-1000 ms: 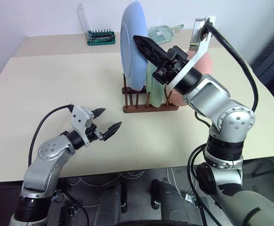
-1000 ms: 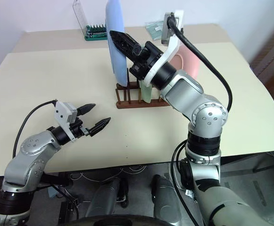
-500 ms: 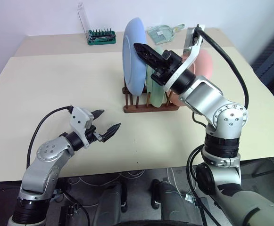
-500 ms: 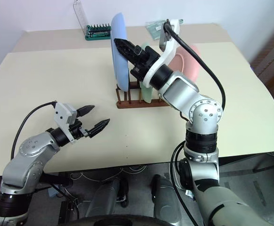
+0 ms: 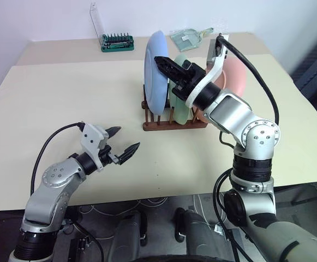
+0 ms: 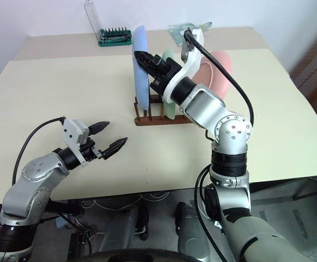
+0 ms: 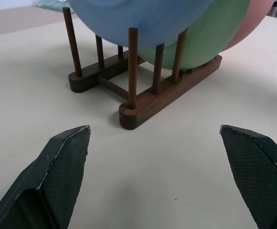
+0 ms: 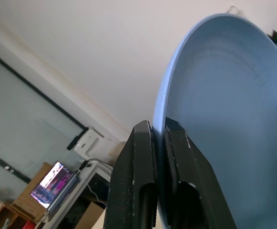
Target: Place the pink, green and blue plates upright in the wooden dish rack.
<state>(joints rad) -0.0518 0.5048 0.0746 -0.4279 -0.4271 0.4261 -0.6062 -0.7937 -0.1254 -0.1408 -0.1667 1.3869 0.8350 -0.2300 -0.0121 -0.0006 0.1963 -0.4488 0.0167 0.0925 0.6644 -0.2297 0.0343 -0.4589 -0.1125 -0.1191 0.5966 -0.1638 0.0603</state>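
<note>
- Right hand (image 5: 166, 64) is clamped on the rim of the blue plate (image 5: 155, 71); in the right wrist view both fingers (image 8: 138, 176) pinch the thin edge between them, near the plate's top.
- Blue plate stands on edge at the end of the wooden dish rack (image 5: 172, 124) nearest my left side. In the left wrist view its lower edge sits down among the pegs, though I cannot tell whether it bears fully on the rails yet.
- Green plate (image 5: 179, 93) stands upright in the next slot, and the pink plate (image 5: 232, 82) stands beyond it at the rack's far end.
- Left hand (image 5: 123, 140) hovers over the bare tabletop (image 5: 65, 98), well apart from the rack, with its fingers spread wide and nothing in them.
- Handling, as I judge it: the plate looks rigid and smooth, probably light plastic, so it will not flex but could slip or pivot in a two-finger pinch.
- Best hold is what I have: on the rim near the top, so the plate hangs straight and its bottom edge finds the gap between pegs.
- Rack looks small and light; a sideways push through the plate could slide or tip it, so I would press down only gently.
- Before letting go, I want the plate leaning against a peg, as a smooth disc on edge may roll or topple onto the green plate.
</note>
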